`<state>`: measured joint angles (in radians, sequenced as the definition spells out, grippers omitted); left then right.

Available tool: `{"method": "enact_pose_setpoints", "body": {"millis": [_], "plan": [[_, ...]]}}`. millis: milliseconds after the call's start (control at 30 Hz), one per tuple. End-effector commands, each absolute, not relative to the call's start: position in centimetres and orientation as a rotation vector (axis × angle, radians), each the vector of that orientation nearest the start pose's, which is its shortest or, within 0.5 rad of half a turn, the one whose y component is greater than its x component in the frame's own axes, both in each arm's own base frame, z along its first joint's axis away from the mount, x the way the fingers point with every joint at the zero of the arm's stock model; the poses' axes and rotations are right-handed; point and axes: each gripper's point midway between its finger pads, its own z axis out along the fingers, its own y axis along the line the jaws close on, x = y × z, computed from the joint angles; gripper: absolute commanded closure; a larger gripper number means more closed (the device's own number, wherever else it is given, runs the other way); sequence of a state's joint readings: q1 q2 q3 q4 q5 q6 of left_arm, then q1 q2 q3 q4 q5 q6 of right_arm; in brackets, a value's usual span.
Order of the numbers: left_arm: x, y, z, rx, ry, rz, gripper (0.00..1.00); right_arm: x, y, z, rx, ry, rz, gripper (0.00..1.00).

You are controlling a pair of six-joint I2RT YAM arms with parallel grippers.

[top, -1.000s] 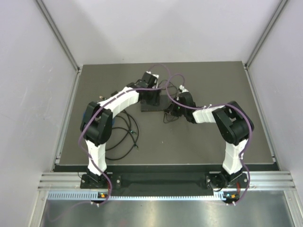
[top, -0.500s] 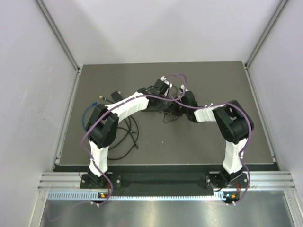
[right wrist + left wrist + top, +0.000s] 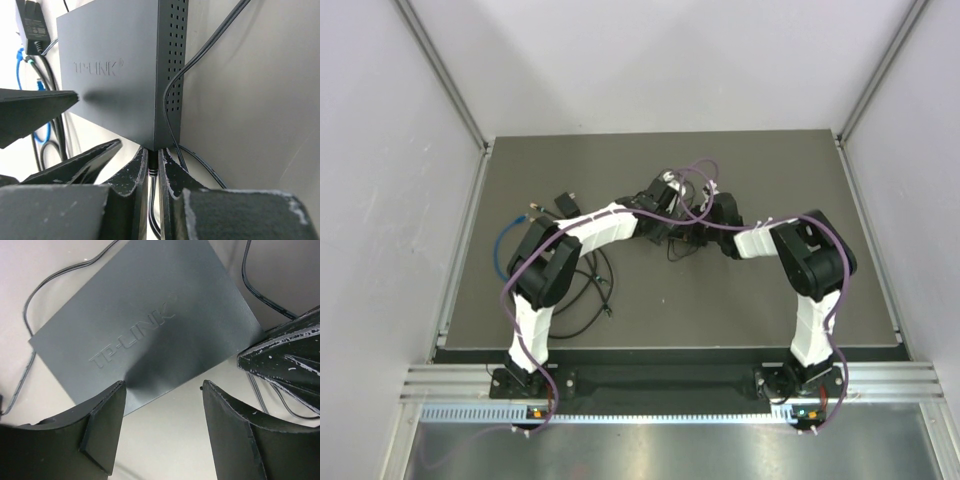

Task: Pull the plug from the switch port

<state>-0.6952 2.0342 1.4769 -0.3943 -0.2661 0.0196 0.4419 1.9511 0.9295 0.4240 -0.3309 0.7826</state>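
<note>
The switch [image 3: 150,325] is a flat matte black TP-LINK box lying on the table; it also shows in the right wrist view [image 3: 120,70]. The black plug [image 3: 153,162] sits in a port at the box's near corner edge, and its cable [image 3: 154,210] runs back between my fingers. My right gripper [image 3: 154,167] is shut on the plug. My left gripper [image 3: 162,385] is open and empty, hovering just over the box's edge, one finger [image 3: 105,422] above the box. In the top view both grippers, left [image 3: 670,205] and right [image 3: 700,228], meet mid-table and hide the box.
A small black adapter block [image 3: 32,25] lies left of the switch, also in the top view [image 3: 563,200]. Black cable loops [image 3: 582,290] and a blue cable [image 3: 505,240] lie at the left. A thin black cable [image 3: 200,55] runs along the switch's vented side.
My left gripper has moved down over the switch, close to the right gripper. The right gripper has stayed at the switch's edge.
</note>
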Motion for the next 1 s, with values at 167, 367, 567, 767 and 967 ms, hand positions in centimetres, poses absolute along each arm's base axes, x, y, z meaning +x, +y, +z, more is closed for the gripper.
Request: {"method": "enact_pose_setpoints", "body": {"millis": [167, 367, 567, 767, 967], "plan": [[41.3, -27.5, 3.9, 0.716, 2.32, 0.029, 0.32, 38.5, 27.4, 1.0, 0.207, 2.37, 1.048, 1.0], [41.7, -27.1, 2.7, 0.605, 2.408, 0.032, 0.32, 38.3, 27.0, 0.4, 0.234, 2.417, 0.98, 1.0], [40.6, -26.8, 0.1, 0.525, 2.524, 0.003, 0.34, 38.0, 27.0, 0.6, 0.19, 2.445, 0.733, 1.0], [40.3, -27.7, -0.6, 0.497, 2.562, -0.053, 0.35, 37.5, 26.8, 1.0, 0.133, 2.435, 0.412, 1.0], [40.3, -27.1, -1.1, 0.488, 2.587, -0.03, 0.36, 36.4, 27.1, 0.7, 0.05, 2.475, 0.457, 1.0]]}}
